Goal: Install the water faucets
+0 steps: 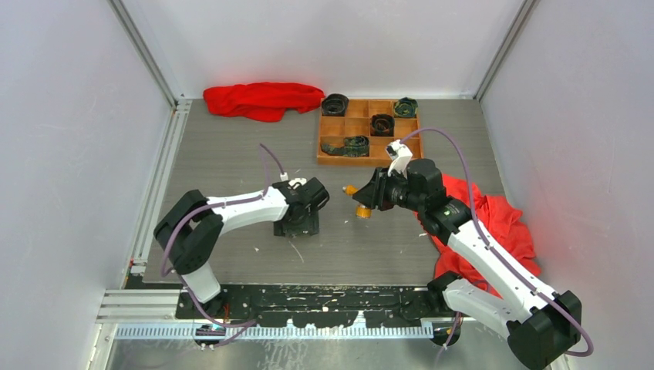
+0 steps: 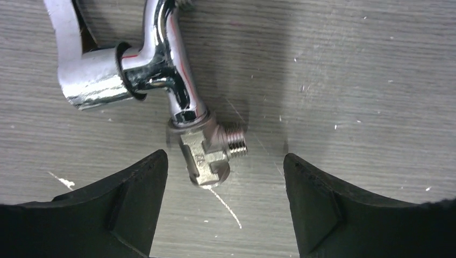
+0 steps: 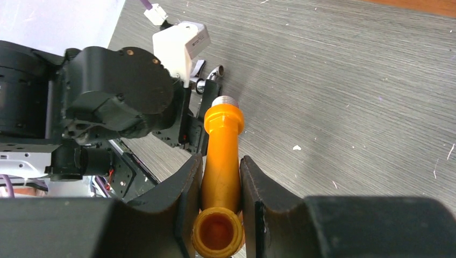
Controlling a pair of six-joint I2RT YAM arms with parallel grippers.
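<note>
We see two slim robot arms, the left arm (image 1: 247,208) and the right arm (image 1: 486,258), each built of white links between bulky black joint housings, with a thin purple cable (image 1: 460,162) running along it. A small white camera block (image 1: 399,151) sits at each wrist, and brass-coloured screws (image 3: 128,52) dot the left arm's round black housing. The left gripper (image 2: 225,161) and right gripper (image 3: 220,161) each end in two thick, wedge-shaped matte black fingers (image 2: 134,204).

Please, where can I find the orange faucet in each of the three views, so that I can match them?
Top external: the orange faucet is near the picture's centre, in the right gripper.
Left wrist: not in it.
Right wrist: lower centre, clamped in the right gripper.
Shared landmark: the black left gripper, left of it in both views.
</note>
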